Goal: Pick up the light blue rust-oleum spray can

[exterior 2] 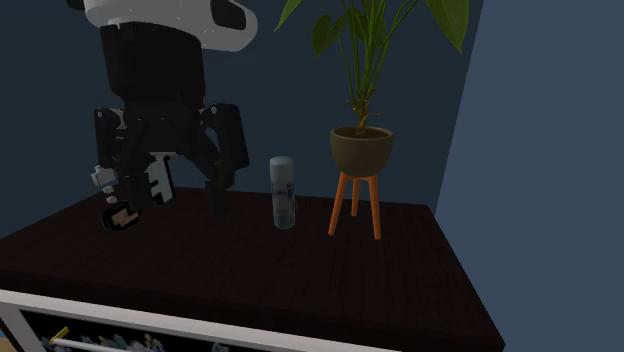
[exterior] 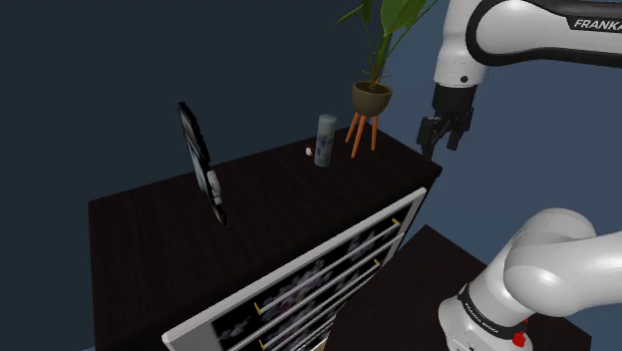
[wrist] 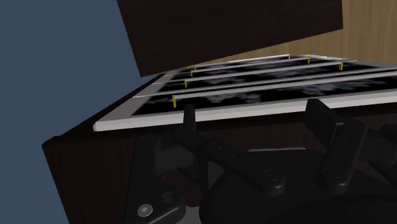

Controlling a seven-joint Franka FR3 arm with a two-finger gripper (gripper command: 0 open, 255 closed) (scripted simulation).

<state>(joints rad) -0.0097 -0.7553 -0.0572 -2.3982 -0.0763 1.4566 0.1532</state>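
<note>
From the shoulder: gripper (exterior: 442, 145) open and empty, aloft beside the potted plant (exterior: 371, 97); pale blue spray can (exterior: 325, 140) upright on the dark cabinet top (exterior: 279, 189), well apart, on the plant's far side.

From the second exterior: can near the plant's orange legs (exterior 2: 352, 205). Risk of toppling the tall can, or clipping the plant, on a sideways sweep.

From the wrist: fingers (wrist: 189, 114) wide apart, nothing between, facing the cabinet's white-framed front (wrist: 254, 109).

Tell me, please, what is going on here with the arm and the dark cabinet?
The white arm is set to pick up the pale blue spray can, which stands upright on the dark cabinet top beside a potted plant on orange legs. The black hand hangs open and empty in the air, to the shoulder view's right of the can and clear of it. A dark panel stands leaning further along the top. The can is not yet grasped.
</note>
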